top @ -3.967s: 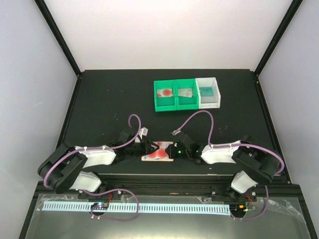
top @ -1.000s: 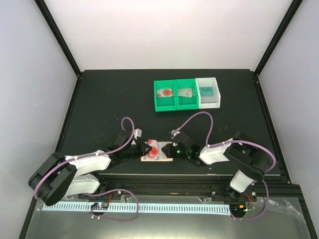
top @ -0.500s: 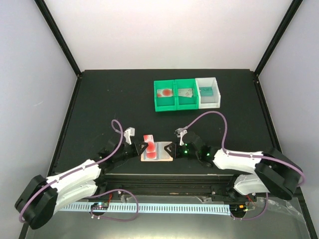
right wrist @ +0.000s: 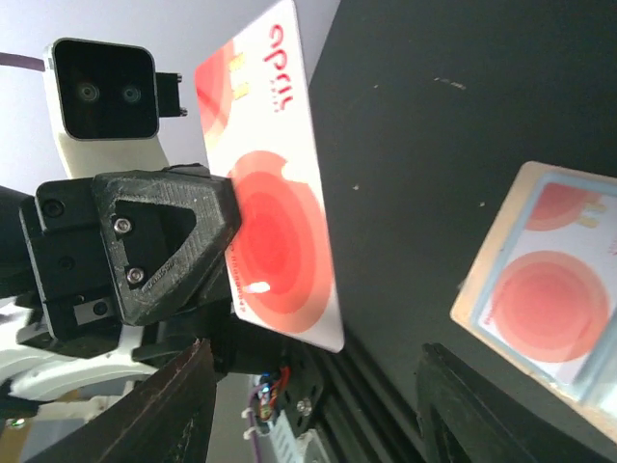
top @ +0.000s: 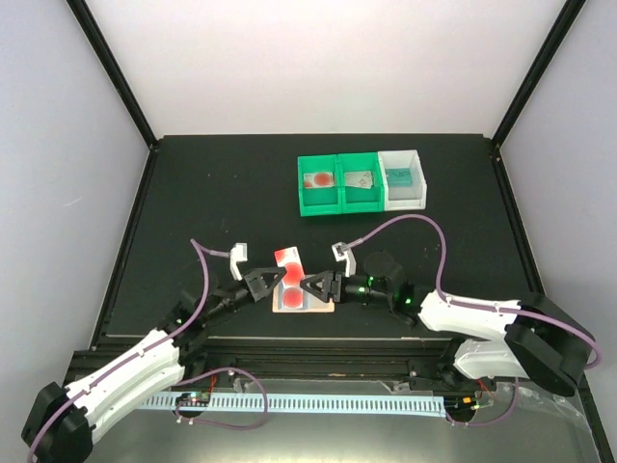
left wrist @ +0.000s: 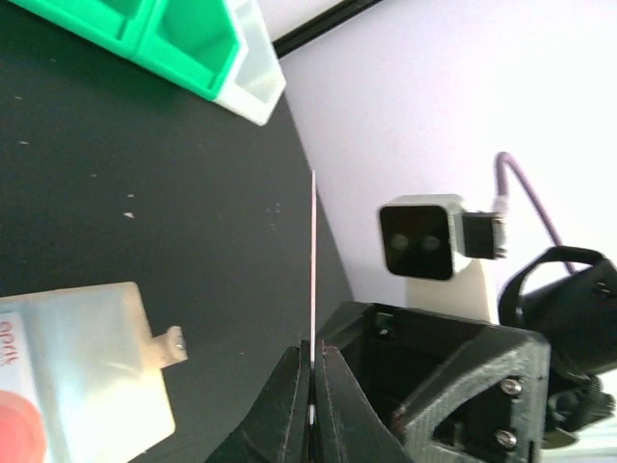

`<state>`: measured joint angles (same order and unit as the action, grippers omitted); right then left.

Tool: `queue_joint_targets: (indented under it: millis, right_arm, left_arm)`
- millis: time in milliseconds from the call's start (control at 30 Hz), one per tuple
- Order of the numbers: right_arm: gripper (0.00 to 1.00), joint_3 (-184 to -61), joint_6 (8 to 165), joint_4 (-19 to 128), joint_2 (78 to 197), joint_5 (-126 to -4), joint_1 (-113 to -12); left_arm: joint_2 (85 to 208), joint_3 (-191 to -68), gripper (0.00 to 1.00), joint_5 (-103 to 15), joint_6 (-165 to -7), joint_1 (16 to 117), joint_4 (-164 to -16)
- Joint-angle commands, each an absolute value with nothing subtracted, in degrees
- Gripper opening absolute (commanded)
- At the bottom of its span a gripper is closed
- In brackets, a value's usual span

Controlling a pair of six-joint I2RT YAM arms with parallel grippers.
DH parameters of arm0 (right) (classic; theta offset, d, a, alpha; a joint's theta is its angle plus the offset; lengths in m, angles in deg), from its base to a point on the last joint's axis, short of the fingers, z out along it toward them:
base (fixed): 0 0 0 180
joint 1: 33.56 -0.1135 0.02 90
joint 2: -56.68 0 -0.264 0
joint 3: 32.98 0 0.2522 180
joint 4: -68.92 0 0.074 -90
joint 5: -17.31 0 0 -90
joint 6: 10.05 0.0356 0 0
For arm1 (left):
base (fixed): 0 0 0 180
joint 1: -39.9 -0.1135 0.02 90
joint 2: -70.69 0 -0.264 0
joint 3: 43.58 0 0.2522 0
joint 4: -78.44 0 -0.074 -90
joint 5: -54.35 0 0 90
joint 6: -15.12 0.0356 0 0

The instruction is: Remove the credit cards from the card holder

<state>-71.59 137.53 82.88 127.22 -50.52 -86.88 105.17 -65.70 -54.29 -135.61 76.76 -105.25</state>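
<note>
The card holder [top: 301, 303] lies open and flat on the black table near the front edge, peach-rimmed with a pale panel; a red-blotch card [right wrist: 551, 301] still shows in its pocket. My left gripper [top: 273, 278] is shut on another credit card [top: 286, 258], pale with red blotches, held upright above the holder's left end. That held card [right wrist: 275, 227] faces the right wrist camera; in the left wrist view the card [left wrist: 313, 260] is edge-on between my shut gripper [left wrist: 310, 365]. My right gripper [top: 316, 286] hovers open over the holder's right half, with its fingers [right wrist: 164, 415] empty.
Two green bins [top: 336, 196] and a white bin [top: 403, 198] stand in a row at the back right, each with a card inside. The table's front rail runs just below the holder. The two grippers face each other closely.
My left gripper has drawn the red-blotch card out of the holder and raised it up and back. My right gripper has opened and shifted left over the holder.
</note>
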Motion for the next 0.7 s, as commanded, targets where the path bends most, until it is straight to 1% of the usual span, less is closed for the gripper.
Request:
queue_joint_targets:
  millis: [0,100,167,233,367,400,433,467,567,633,667]
  right_arm:
    - [0.58,-72.6,142.0,90.3,128.6,-45.9,-86.7]
    - [0.56,-73.0,142.0,91.0,128.8,-45.2,-86.7]
    - [0.51,-73.2,141.8,91.3,129.0,-44.7,-86.7]
    - [0.42,-73.2,142.0,92.5,129.2,-44.0,-86.7]
    - [0.19,-72.7,141.6,94.0,129.2,-42.9,-86.7]
    - [0.11,-72.5,141.4,94.3,129.1,-42.7,-86.7]
    - [0.05,-72.2,140.9,94.5,129.0,-42.2,-86.7]
    - [0.02,-72.1,140.3,94.6,128.9,-41.6,-86.7]
    - [0.01,-71.8,136.9,93.0,127.5,-38.5,-86.6]
    - [0.01,-71.8,133.1,90.0,126.0,-35.7,-86.5]
    - [0.01,-71.9,130.7,87.7,124.8,-34.3,-86.6]
  left_arm:
    - [103.6,-63.6,0.01,-57.9,-140.2,76.6,-113.5]
    - [103.6,-63.0,0.02,-58.8,-141.4,76.6,-115.7]
    - [103.8,-62.9,0.02,-59.4,-141.9,76.6,-116.8]
    - [103.9,-62.8,0.02,-59.9,-142.3,76.6,-117.8]
    - [103.6,-62.9,0.02,-60.3,-142.7,76.6,-118.4]
    - [103.4,-63.0,0.02,-60.5,-142.7,76.6,-118.4]
    - [103.1,-63.1,0.05,-60.5,-142.7,76.6,-118.2]
    - [102.8,-63.2,0.11,-60.7,-142.6,76.6,-117.7]
    - [100.8,-64.0,0.33,-61.8,-141.4,76.6,-114.5]
    - [98.8,-64.9,0.42,-62.9,-139.2,76.6,-110.0]
    - [97.6,-65.6,0.44,-63.3,-137.7,76.6,-107.3]
